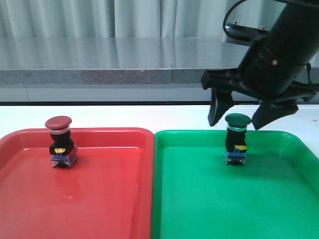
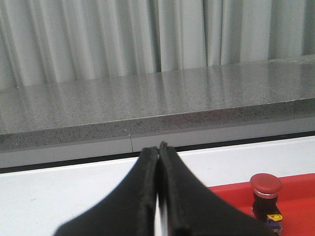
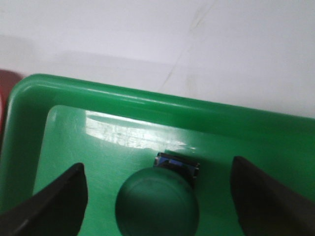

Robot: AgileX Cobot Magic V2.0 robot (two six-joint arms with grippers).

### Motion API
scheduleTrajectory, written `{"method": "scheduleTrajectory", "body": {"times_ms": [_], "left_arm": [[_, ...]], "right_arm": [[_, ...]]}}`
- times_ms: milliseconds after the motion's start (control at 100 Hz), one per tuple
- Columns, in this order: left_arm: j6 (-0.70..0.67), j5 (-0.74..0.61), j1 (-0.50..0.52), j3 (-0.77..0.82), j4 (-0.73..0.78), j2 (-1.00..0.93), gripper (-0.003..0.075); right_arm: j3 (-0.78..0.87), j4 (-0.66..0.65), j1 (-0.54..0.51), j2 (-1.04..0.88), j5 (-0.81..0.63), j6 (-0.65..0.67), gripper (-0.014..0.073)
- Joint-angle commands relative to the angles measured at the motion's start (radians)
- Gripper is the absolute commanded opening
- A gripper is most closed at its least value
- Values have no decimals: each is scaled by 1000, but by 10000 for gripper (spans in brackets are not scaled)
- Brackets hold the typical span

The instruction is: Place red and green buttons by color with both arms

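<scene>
Pale pleated curtains (image 1: pixel 99 20) are hanging behind a grey speckled ledge (image 1: pixel 99 74), and a white worktop (image 1: pixel 124 114) is carrying two trays set side by side. At the left, the red tray (image 1: pixel 99 199) is holding the red button (image 1: pixel 62 143), which is standing upright on its blue-and-yellow base near the tray's back rim. The left tool (image 2: pixel 158 196) is being seen only in its own wrist view, where its two black fingers (image 2: pixel 142 196) are being pressed together with nothing between them, and the red button is being shown apart from them, off to one side. At the right, the green tray (image 1: pixel 199 199) is holding the green button (image 1: pixel 236 140), likewise upright near the back rim. Above it the right tool (image 1: pixel 239 114) is being held wide, one finger on each side of the green cap, and neither finger is being shown touching it in the right wrist view.
</scene>
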Motion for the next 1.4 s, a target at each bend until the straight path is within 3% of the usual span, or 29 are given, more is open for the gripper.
{"method": "scheduleTrajectory", "body": {"times_ms": [0,370,770,910,1040,1210,1390], "left_arm": [[-12,-73,-5,42,-1,-31,-20],[-12,-73,-5,42,-1,-31,-20],[-12,-73,-5,42,-1,-31,-20],[-12,-73,-5,42,-1,-31,-19],[-12,-73,-5,42,-1,-31,-20],[-12,-73,-5,42,-1,-31,-19],[-12,-73,-5,42,-1,-31,-19]], "right_arm": [[-24,-6,0,-79,-63,0,593],[3,-129,0,-311,-95,0,591],[239,-198,0,-726,-102,-1,585],[322,-206,0,-881,-112,-1,440],[383,-215,0,-1022,-91,-1,191],[428,-225,0,-1152,-70,-1,-55],[438,-226,0,-1203,-45,-1,-67]]}}
